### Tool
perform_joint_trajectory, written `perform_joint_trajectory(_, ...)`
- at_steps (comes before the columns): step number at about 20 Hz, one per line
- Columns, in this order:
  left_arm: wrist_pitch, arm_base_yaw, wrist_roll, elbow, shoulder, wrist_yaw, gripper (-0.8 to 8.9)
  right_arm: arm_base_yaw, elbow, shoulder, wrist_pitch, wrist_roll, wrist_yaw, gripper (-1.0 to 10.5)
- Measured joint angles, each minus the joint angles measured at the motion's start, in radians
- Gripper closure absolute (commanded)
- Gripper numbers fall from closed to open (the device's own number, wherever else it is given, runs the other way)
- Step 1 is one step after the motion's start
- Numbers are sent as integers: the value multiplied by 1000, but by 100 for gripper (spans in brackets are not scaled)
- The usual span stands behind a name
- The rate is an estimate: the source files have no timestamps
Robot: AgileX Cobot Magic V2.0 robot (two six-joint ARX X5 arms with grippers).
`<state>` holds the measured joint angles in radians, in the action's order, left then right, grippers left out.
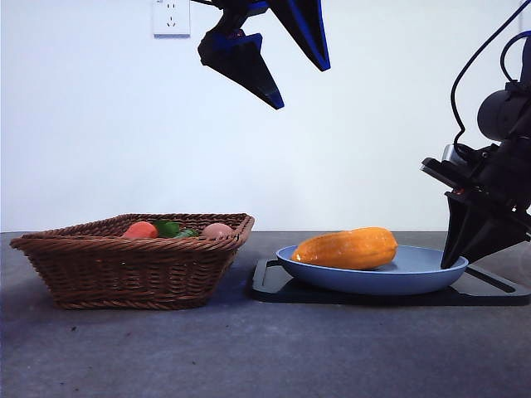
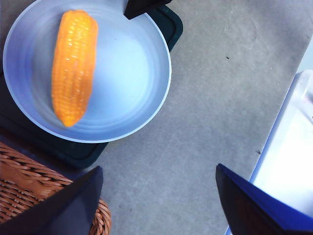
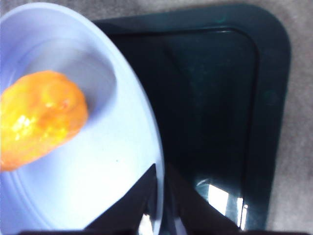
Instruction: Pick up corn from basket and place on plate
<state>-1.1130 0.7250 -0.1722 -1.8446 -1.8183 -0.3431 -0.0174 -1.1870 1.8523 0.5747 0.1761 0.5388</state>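
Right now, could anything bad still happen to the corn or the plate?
Maybe. The right hand sits shut, its tips on the plate rim; lifting clumsily, it could tip or drag the plate on the black tray. The corn lies off-centre, toward the basket side, so a jolt might roll it to the rim. The left hand, open and high above, looks harmless unless it drops.

Corn [image 1: 347, 248] lies on plate [image 1: 373, 278] beside basket [image 1: 133, 259].

Bright, even light throughout; the right wrist view is blurred, with glare on the black tray [image 3: 220, 196].
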Motion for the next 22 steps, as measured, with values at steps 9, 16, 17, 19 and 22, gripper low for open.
perform_joint_trajectory(9,-22,0,0,0,0,0,437,13,0,-11,44,-19,8,738)
perform_joint_trajectory(16,-52,-21,0,0,0,0,477,18,0,-327,224,-90,7,738)
perform_joint_trajectory(17,-59,-25,0,0,0,0,477,10,0,-378,261,-102,8,738)
perform_joint_trajectory(19,-73,-30,0,0,0,0,478,-30,0,-493,338,-126,8,739)
perform_joint_trajectory(22,-87,-31,0,0,0,0,506,-105,0,-639,430,-148,10,771)
